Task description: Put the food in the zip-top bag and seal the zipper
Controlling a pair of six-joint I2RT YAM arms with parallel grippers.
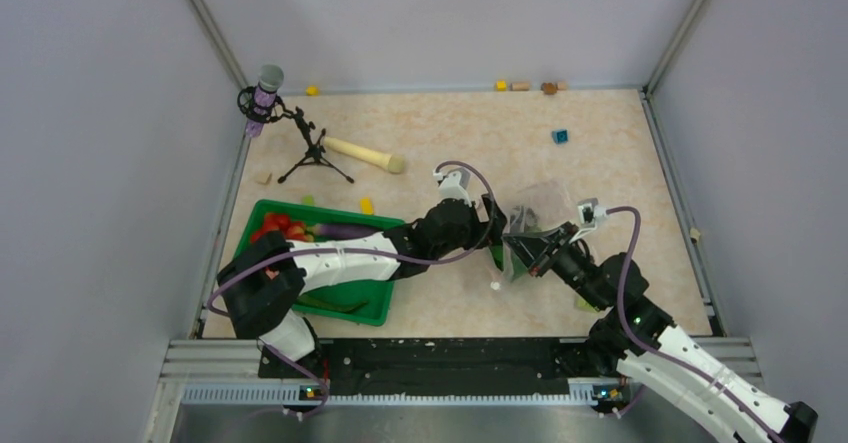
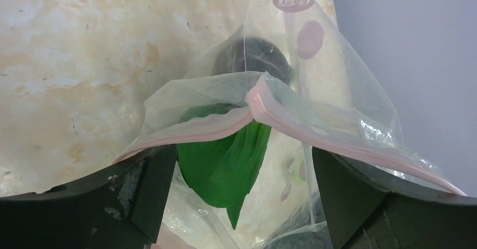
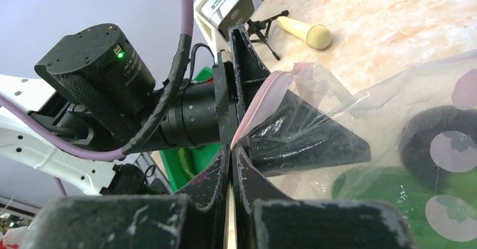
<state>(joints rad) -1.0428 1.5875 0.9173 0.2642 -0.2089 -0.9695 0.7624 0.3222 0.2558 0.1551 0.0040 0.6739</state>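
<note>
Right of the green tray (image 1: 375, 308), near mid-table, the zip-top bag (image 1: 548, 206) sat held up between both arms, mouth toward the robot. Right gripper (image 3: 231, 149): fingers pressed together on the pink zipper (image 2: 315, 134), pinching one spot of the mouth edge. Left gripper (image 2: 242, 167): fingers spread wide. In the right wrist view one finger showed as a dark wedge through the plastic, inside the bag, with the other outside the pink strip. Zipper unsealed, with the strip peaked and draped across both left fingers.

Bok choy (image 2: 225, 162): a green leaf hung in the open mouth between the left fingers; contact with either finger could not be told. Deeper in the bag lay a dark round piece (image 2: 256, 55), too blurred through the plastic to name.

Strawberries (image 1: 281, 226) and eggplant (image 1: 345, 231) lay in the tray's far part, partly under the left arm, which reached across the tray.

Elsewhere on the table (image 1: 620, 178): yellow microphone (image 1: 362, 154) beyond the tray, beside a small microphone stand (image 1: 312, 153); blue block (image 1: 560, 136) well apart, toward the far right.
</note>
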